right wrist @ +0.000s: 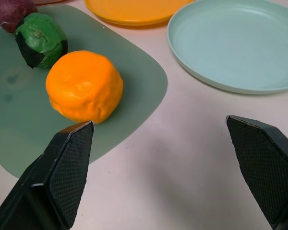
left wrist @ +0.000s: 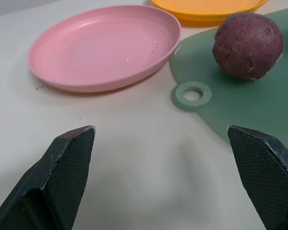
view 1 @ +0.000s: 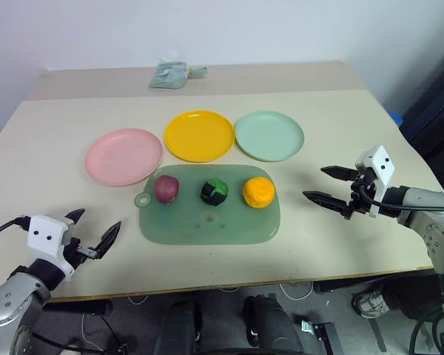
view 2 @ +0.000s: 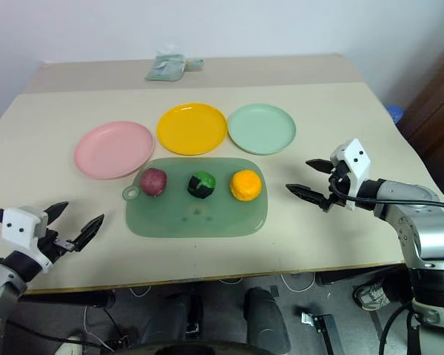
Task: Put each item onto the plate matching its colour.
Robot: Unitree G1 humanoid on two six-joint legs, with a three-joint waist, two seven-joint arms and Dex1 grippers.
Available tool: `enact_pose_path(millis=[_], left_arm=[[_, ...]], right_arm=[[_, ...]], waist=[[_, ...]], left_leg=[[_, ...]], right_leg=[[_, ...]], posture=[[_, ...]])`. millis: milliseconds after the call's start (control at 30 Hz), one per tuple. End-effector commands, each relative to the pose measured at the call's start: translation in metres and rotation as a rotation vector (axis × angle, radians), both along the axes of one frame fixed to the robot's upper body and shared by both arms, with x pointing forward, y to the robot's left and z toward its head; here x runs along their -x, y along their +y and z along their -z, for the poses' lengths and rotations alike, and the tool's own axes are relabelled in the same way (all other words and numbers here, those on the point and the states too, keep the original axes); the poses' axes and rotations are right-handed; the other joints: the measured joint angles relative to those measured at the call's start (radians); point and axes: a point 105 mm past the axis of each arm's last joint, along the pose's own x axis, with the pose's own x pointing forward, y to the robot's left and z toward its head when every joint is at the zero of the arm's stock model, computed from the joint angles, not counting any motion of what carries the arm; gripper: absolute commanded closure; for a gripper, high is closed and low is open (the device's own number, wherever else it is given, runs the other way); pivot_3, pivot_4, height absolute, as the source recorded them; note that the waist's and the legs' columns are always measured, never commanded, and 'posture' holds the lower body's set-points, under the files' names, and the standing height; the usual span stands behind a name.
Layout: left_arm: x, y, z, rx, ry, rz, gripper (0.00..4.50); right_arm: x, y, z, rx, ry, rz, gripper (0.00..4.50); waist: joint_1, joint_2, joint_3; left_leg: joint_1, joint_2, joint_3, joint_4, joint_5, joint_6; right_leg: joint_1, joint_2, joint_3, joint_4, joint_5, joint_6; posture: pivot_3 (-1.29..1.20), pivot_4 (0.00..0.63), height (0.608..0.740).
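Three plates stand in a row on the table [view 1: 340,118]: pink plate [view 1: 123,156], yellow plate [view 1: 199,135], mint green plate [view 1: 269,135], all bare. Before them, the translucent green board [view 1: 207,222] carries three toy foods in a row: reddish-purple item [view 1: 166,188], green-and-black item [view 1: 214,191], orange item [view 1: 258,192]. A crumpled object [view 1: 174,74] at the far edge is hard to make out. Left gripper [view 1: 96,237] and right gripper [view 1: 324,185] both spread wide, holding nothing, each beside the board without touching it.
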Motion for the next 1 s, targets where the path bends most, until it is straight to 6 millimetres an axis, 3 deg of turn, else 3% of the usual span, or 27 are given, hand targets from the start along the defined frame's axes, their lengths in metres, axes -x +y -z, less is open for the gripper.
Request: enact_pose_path(millis=[33,500,833,1000], left_arm=[[0.000,-0.003,-0.014,-0.031,-0.056,0.010,0.00],[-0.009,-0.015,-0.012,-0.013,-0.061,0.040,0.00],[-0.030,-0.026,-0.014,0.027,-0.092,0.069,0.00],[-0.042,-0.050,-0.017,0.062,-0.069,0.182,0.00]], right_arm=[[-0.003,0.004,-0.013,0.012,-0.057,-0.018,0.03],[-0.003,-0.019,0.004,0.006,-0.075,0.017,0.03],[0.004,-0.008,-0.001,0.003,-0.120,0.056,0.03],[0.015,0.007,-0.007,-0.044,-0.106,0.011,0.03]], waist=[[0.000,0.000,0.000],[0.001,0.000,0.000],[0.000,0.000,0.000],[0.002,0.000,0.000]], left_leg=[[0.000,0.000,0.000,0.000,0.000,0.000],[0.000,0.000,0.000,0.000,0.000,0.000],[0.000,-0.001,0.000,0.000,0.000,0.000],[0.000,-0.001,0.000,0.000,0.000,0.000]], right_leg=[[0.000,0.000,0.000,0.000,0.000,0.000],[0.000,0.000,0.000,0.000,0.000,0.000],[0.000,0.001,0.000,0.000,0.000,0.000],[0.001,0.000,0.000,0.000,0.000,0.000]], posture=[[0.00,0.150,0.740],[0.00,0.150,0.740],[0.00,0.150,0.740],[0.00,0.150,0.740]])
